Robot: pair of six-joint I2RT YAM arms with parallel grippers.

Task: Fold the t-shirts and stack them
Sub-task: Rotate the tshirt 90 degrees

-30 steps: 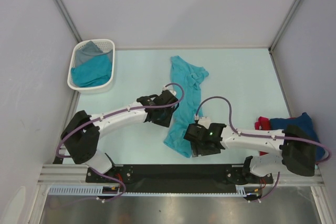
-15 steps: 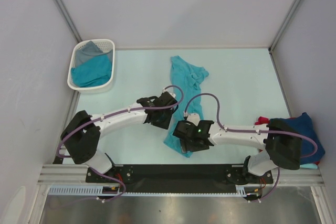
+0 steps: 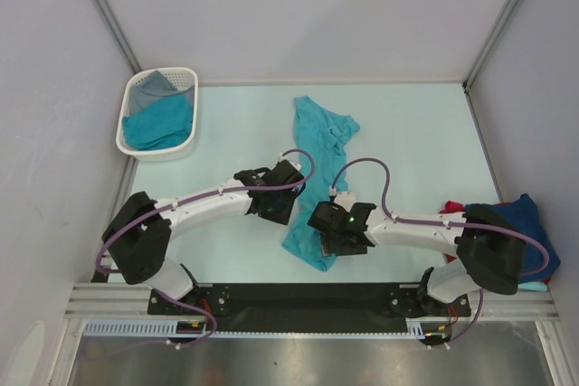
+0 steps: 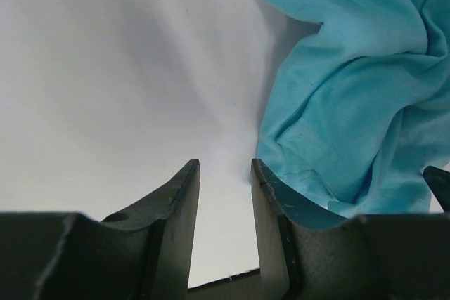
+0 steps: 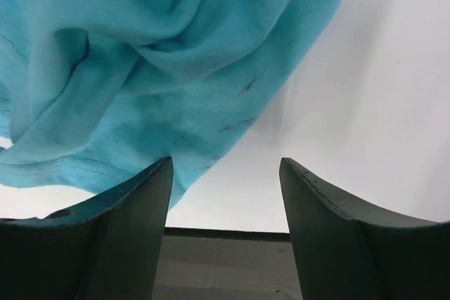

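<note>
1. The teal t-shirt [image 3: 317, 146] lies unfolded on the pale counter [image 3: 416, 133]. It is bunched into a long crumpled strip that runs from near the counter's back edge down towards the arms' bases.
2. The left gripper [image 3: 289, 203] sits low at the strip's left edge, about halfway along it. In the left wrist view its jaws stand a narrow gap apart. Only bare counter shows between them, so they grasp nothing. The shirt's hem lies just beside the right-hand jaw; whether it touches cannot be told.
3. The right gripper [image 3: 327, 240] hangs over the near end of the strip, on its right side. In the right wrist view its jaws are partly open and closing. The folds of the shirt fill the space ahead, and its hem reaches the tip of the jaw on the left of that view. The gap itself shows mostly counter.
4. A white slotted basket [image 3: 124, 128] stands at the far left of the counter, holding a second teal shirt [image 3: 161, 126] and a grey shirt [image 3: 149, 88].
5. At the right edge, beside the right arm's base, a navy shirt [image 3: 534, 214] and a red shirt [image 3: 450, 214] lie heaped together, partly hidden by the arm.
</note>
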